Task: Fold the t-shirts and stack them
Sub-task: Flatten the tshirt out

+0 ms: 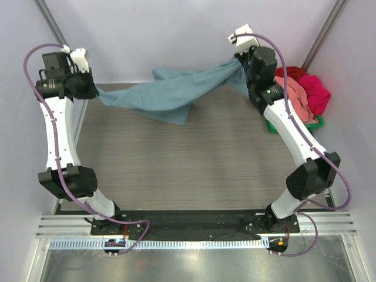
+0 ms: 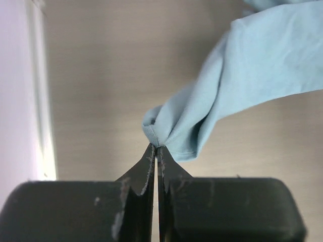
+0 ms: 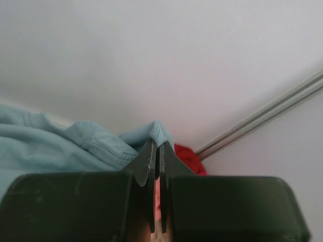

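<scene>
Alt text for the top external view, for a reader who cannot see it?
A blue-grey t-shirt hangs stretched between the left gripper and right gripper, both shut on it, at the far table edge. Pink and red shirts heaped in a green bin at right.

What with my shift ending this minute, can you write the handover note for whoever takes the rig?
Left gripper: shut on one end of the blue-grey t-shirt.
Right gripper: shut on its other end; it sags between them over the far side of the table.
Salmon-pink t-shirt, magenta t-shirt and red t-shirt: heaped in the green bin.
Done: nothing folded or stacked.
To do: lay it flat, fold, then the others.
</scene>
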